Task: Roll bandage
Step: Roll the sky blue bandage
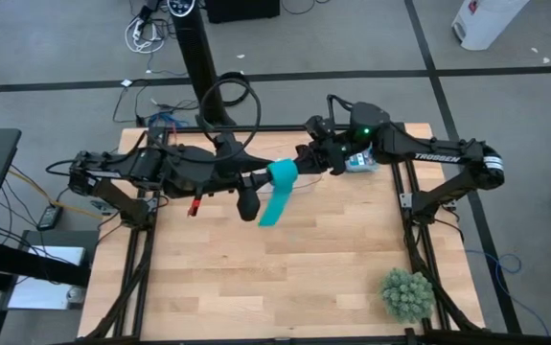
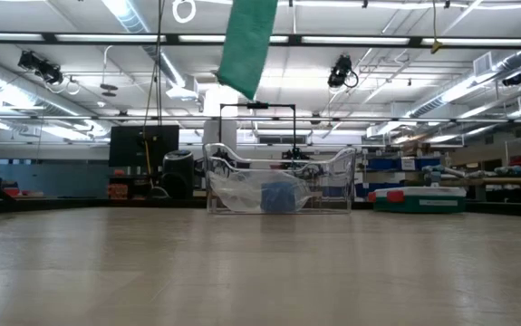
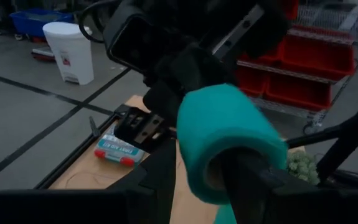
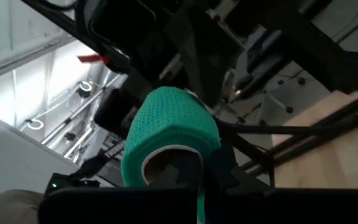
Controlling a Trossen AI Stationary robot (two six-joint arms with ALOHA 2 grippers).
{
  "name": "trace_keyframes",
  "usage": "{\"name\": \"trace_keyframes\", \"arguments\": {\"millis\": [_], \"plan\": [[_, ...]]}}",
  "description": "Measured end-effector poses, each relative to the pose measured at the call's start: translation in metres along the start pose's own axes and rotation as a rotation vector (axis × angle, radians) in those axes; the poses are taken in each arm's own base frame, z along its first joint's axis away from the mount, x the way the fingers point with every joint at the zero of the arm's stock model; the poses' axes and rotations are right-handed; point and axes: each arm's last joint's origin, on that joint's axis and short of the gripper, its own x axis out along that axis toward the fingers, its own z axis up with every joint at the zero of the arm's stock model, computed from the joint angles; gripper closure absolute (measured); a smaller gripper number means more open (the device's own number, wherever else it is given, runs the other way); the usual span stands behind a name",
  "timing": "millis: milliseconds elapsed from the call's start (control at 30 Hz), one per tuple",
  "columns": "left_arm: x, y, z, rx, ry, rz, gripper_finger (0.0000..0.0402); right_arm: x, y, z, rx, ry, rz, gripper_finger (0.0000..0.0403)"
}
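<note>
- The left end effector [image 1: 267, 179] and the closed right end effector [image 1: 304, 161] both grip the bandage coil [image 1: 283, 173] above the table [image 1: 285, 278].
- Keep the hanging tail [image 1: 275, 206] taut while turning, so layers stack evenly.

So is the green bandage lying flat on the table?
No, the bandage is held up in the air between the two arms, its loose tail hanging down without reaching the table in the low view.

Both grippers [image 1: 273, 182] [image 1: 304, 158] raised, meeting mid-table
</note>
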Motion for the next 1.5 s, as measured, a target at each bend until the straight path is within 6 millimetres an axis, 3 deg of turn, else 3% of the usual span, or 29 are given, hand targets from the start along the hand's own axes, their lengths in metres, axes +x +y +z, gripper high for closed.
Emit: {"name": "trace_keyframes", "arguments": {"millis": [133,333,533,700,967,1200,1500], "plan": [[0.002,-0.001,0.0,-0.003,-0.005,0.003,0.0283,0.001,0.0,0.001,0.004,-0.004,0.01,0.0403],[0.002,-0.001,0.001,-0.01,-0.015,0.012,0.0383,0.0,0.001,0.001,-0.013,-0.01,0.016,0.0395],[0.002,-0.001,0.002,-0.038,-0.03,0.008,0.0383,0.0,0.003,0.002,-0.028,-0.011,0.031,0.0336],[-0.002,0.001,0.008,-0.079,-0.073,0.02,0.0383,-0.018,0.015,0.014,-0.07,-0.069,0.031,0.0291],[-0.007,0.011,0.017,-0.152,-0.119,0.033,0.0383,-0.048,0.054,0.027,-0.227,-0.144,0.028,0.0296],[-0.003,0.026,0.033,-0.226,-0.203,-0.047,0.0383,-0.044,0.063,0.016,-0.425,-0.161,-0.019,0.0305],[0.004,0.044,0.042,-0.345,-0.235,-0.082,0.0383,-0.036,0.062,0.005,-0.581,-0.119,-0.08,0.0307]]}}
